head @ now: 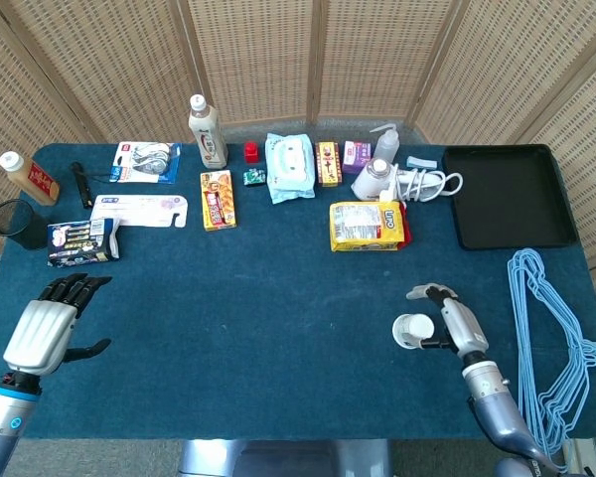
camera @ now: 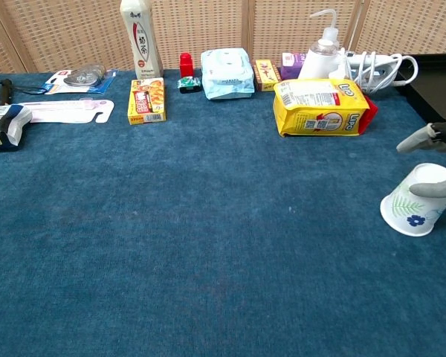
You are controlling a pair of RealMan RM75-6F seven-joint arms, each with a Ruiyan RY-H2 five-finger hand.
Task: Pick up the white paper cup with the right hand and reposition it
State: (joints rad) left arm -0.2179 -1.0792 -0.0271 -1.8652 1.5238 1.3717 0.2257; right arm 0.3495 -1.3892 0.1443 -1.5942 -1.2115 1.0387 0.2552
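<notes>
The white paper cup (head: 413, 331) with a blue flower print stands mouth-down and flat (camera: 420, 201) on the blue cloth at the front right. My right hand (head: 455, 323) is just right of it. Its upper fingers (camera: 425, 138) are lifted clear of the cup. Only the thumb (camera: 440, 187) touches the cup's side. Most of that hand lies beyond the right edge of the chest view. My left hand (head: 45, 328) hovers over the front left corner, fingers spread, holding nothing.
A yellow snack bag (head: 368, 226) lies behind the cup. A black tray (head: 507, 196) sits at the back right, and blue hangers (head: 556, 338) lie along the right edge. Bottles, boxes and packets line the back and left of the table (head: 248, 308).
</notes>
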